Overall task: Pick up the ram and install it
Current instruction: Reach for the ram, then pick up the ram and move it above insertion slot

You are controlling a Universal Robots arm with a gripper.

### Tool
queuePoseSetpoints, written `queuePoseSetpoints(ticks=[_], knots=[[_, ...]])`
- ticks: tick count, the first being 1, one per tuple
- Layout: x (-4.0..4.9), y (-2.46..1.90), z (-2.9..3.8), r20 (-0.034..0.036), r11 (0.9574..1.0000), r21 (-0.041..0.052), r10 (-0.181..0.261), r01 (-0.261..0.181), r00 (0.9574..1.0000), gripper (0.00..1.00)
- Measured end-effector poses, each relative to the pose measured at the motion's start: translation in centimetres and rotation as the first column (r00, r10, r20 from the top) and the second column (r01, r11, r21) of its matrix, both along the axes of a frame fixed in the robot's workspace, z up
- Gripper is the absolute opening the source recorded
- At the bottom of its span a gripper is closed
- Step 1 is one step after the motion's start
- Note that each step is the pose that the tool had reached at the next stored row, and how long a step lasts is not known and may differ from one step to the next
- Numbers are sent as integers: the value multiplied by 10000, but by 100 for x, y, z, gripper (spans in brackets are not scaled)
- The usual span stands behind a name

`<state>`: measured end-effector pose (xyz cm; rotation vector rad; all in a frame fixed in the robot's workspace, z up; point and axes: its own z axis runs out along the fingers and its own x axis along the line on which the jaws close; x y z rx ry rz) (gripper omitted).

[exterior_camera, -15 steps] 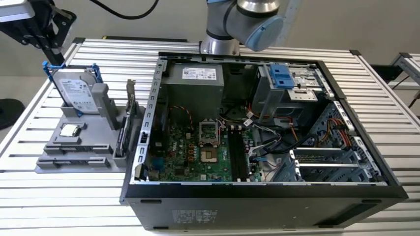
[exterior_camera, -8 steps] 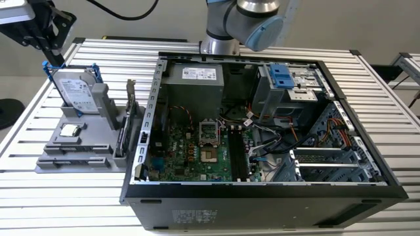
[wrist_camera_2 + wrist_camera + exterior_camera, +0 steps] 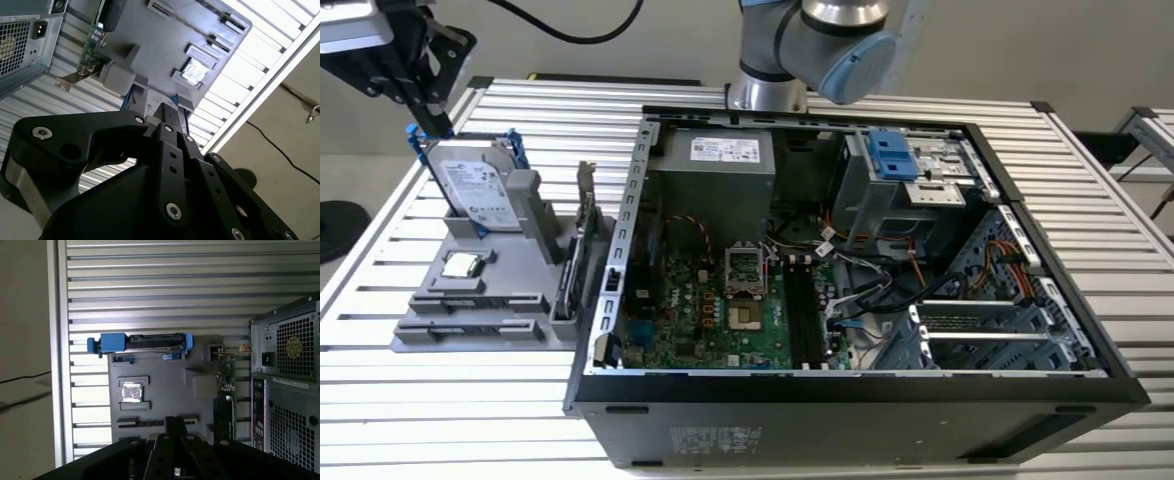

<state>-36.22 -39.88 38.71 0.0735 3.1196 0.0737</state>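
Slatted table point(image 3: 1094, 170): grey tray point(image 3: 467, 325) holds a hard drive point(image 3: 474, 185); pincer point(image 3: 169, 112) clenched above it.

open computer case point(image 3: 854, 430) on slatted table point(image 3: 454, 420); hard drive point(image 3: 470, 185) upright in grey holder point(image 3: 460, 325) beside it.

The exterior view is brightly and evenly lit from above. The counter point(image 3: 454, 400) flares to near white along its near edge, on both sides of the case point(image 3: 854, 425), whose front wall stays almost black. Inside the case, the far corners sit in soft shadow. In the second wrist view the claw point(image 3: 172, 114) is a dark, underexposed mass close to the lens, while the counter behind it burns out white toward its edge. In the first wrist view the counter shows bright bands of glare, a small chip point(image 3: 131, 391) glints, and the claw reads nearly black.
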Motion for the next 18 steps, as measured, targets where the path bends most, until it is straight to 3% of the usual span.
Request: queuePoseSetpoints(ticks=[10, 18], knots=[[-1, -3, -64, -1, 10000, -12, -2, 2, 10000, 0], [3, -52, -94, -14, 10000, -18, 0, 0, 10000, 0]])
